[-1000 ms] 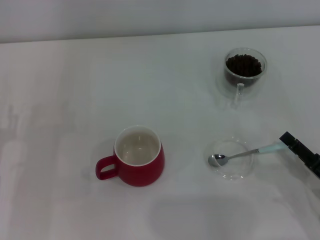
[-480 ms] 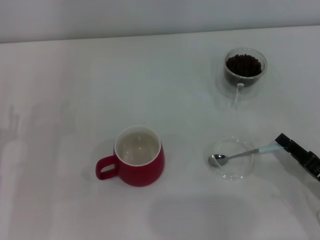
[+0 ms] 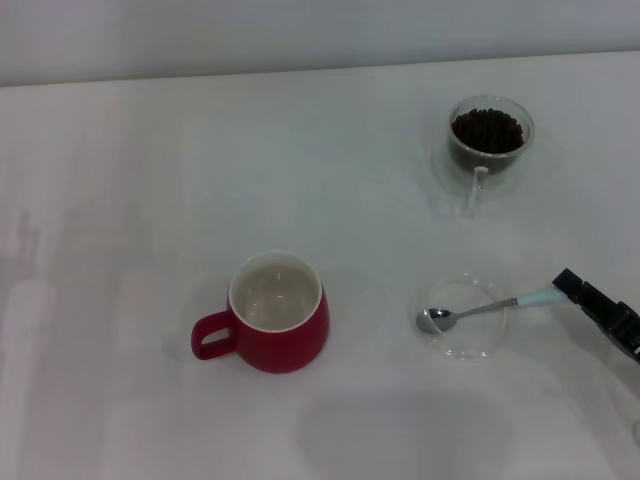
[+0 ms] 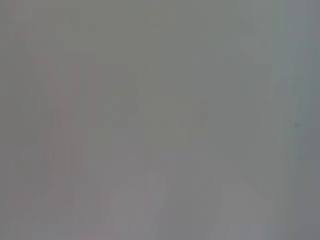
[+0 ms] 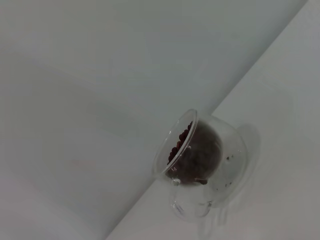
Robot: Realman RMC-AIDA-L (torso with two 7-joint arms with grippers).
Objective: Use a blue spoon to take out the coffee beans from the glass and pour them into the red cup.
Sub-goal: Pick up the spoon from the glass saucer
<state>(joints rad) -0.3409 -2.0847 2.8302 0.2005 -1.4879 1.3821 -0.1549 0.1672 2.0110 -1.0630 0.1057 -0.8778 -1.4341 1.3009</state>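
A small teaspoon with a silver bowl and pale-blue handle, the blue spoon (image 3: 480, 309), lies with its bowl in a flat clear glass saucer (image 3: 462, 318) on the plain white table (image 3: 150, 180). The black right gripper (image 3: 575, 288) sits at the handle's tip; whether its fingers are parted cannot be told. Farther back stands the clear double-walled glass (image 3: 489, 138) holding dark coffee beans (image 3: 487, 128). The rounded red cup (image 3: 273, 313) stands well to the left. A pale wall (image 3: 300, 30) borders the table.
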